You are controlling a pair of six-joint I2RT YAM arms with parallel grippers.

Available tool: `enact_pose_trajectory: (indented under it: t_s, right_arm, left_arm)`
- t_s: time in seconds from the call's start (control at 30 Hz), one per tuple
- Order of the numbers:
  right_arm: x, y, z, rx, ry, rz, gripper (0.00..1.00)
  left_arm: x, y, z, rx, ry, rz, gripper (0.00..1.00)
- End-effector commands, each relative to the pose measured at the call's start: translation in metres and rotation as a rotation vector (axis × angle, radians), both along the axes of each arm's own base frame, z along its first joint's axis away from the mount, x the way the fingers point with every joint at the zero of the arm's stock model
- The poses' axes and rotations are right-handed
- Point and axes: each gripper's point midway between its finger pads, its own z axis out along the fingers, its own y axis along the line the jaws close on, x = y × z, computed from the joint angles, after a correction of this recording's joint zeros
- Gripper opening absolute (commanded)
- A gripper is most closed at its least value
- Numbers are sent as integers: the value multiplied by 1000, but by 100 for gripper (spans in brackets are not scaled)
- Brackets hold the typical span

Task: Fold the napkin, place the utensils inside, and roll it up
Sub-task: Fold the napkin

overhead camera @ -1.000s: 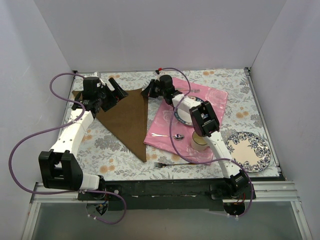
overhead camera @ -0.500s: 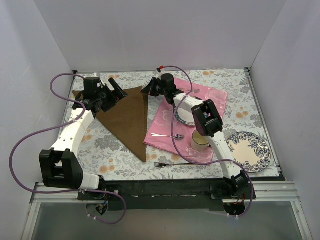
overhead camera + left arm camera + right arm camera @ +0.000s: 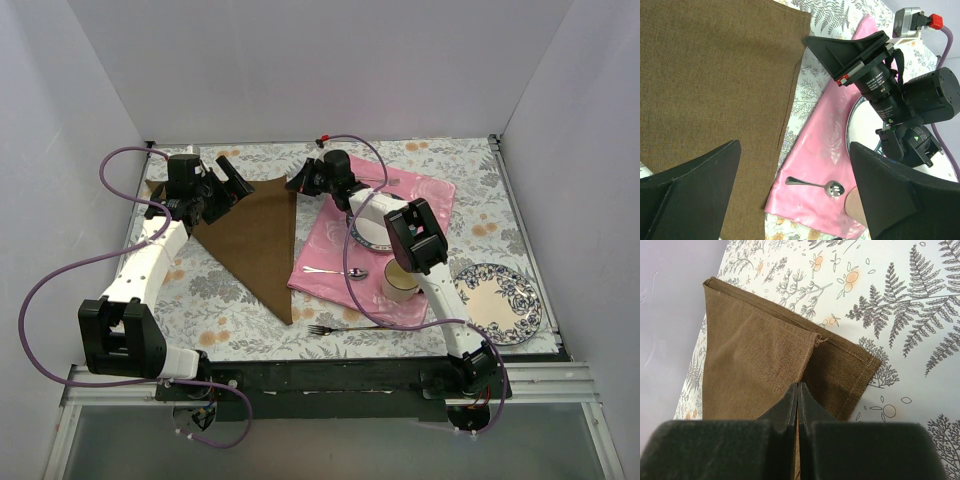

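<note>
left hand [image 3: 794,147] gapes open above the napkin [image 3: 715,75] while right hand [image 3: 798,386] pinches its corner.

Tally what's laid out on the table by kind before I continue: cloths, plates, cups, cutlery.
Cloths: 2, brown napkin and pink mat
Plates: 2, plate on the mat and plate on the table
Cups: 1, cup
Cutlery I can make out: 3, spoon and two forks
Total: 8
</note>
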Motion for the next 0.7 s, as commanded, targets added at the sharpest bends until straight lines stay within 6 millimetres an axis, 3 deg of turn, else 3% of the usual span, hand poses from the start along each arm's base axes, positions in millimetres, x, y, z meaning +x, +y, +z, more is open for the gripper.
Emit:
enact_pose_trajectory:
  t_s: [0.0,0.67]
  right_arm:
    - [13,-9,59,49,-120,-25,1]
    - [28,-20,55,36,-129,-46,1]
  left_arm:
    - [0,1,13,8,-30,2,91]
    - [1,1,11,9,-23,5,91]
